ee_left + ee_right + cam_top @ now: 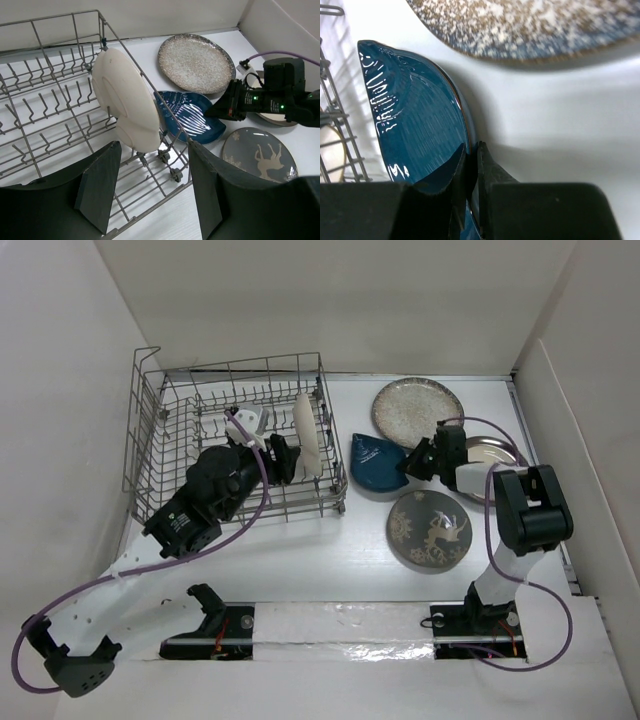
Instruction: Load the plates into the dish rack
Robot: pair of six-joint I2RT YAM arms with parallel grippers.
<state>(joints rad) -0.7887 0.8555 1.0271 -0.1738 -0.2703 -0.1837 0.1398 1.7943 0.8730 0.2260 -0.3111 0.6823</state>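
Nearest: a bare strip of table (330, 560) between the arms and the goods, the widest open room I see.

1. Grey plate with white deer design (429, 529): flat on the table, near right, apart from both grippers.
2. Right gripper (472, 165): fingers pressed together on the right rim of the dark blue teardrop dish (375, 465), pinching it.
   - The dish lies on the table just right of the rack.
   - I see only a narrow gap between its left tip and the wire.
3. Left gripper (150, 200): fingers spread wide and holding nothing, over the rack's near right part.
4. Cream plate (125, 100): stands on edge among the tines along the rack's right side, just beyond the left fingers and clear of them.
5. Dish rack (150, 440): far left of the table, raised sides all round. Its left side runs close to the left wall (60, 390), leaving little room there.
6. Silver-rimmed cream plate (500, 452): flat, partly under the right arm, close to the right wall (590, 420).
7. Speckled grey-beige plate (417, 410): flat, farthest back, just beyond the blue dish.
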